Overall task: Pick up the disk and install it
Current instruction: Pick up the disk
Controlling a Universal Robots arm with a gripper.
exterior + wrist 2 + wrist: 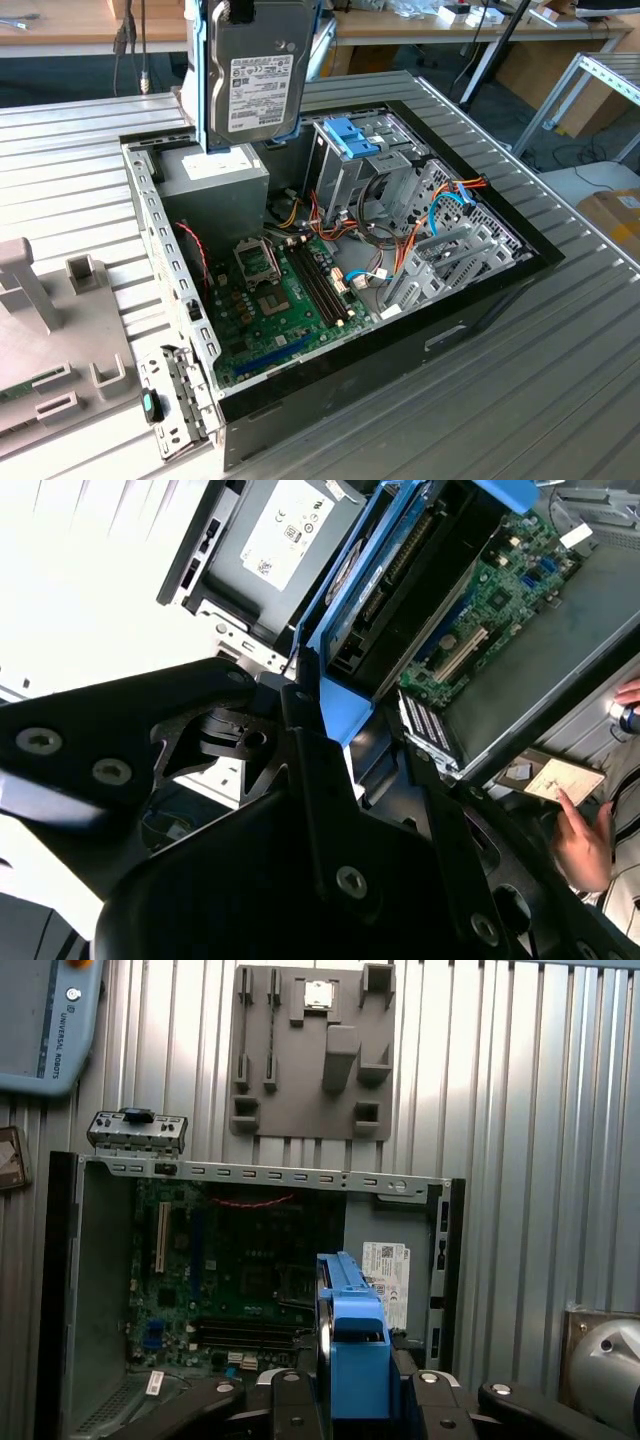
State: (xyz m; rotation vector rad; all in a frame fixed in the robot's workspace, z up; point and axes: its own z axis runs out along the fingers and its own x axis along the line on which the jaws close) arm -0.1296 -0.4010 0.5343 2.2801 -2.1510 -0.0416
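The disk (258, 75), a grey metal drive with a white label in a light-blue carrier rail, hangs upright in the air above the back corner of the open computer case (150, 215). It is over the grey power supply (215, 185). My gripper (243, 12) is shut on its upper end. In both wrist views the black fingers (300, 730) clamp the blue rail (355, 1345), with the disk (390, 570) reaching down toward the case. The drive cage with its blue latch (350, 140) stands to the exterior view's right of the disk.
Inside the case lie the green motherboard (280, 290) and orange and blue cables (440, 215). A grey fixture plate (310, 1050) rests on the ribbed metal table beside the case. A person's hand (580, 840) is near the case edge. A teach pendant (45, 1020) lies nearby.
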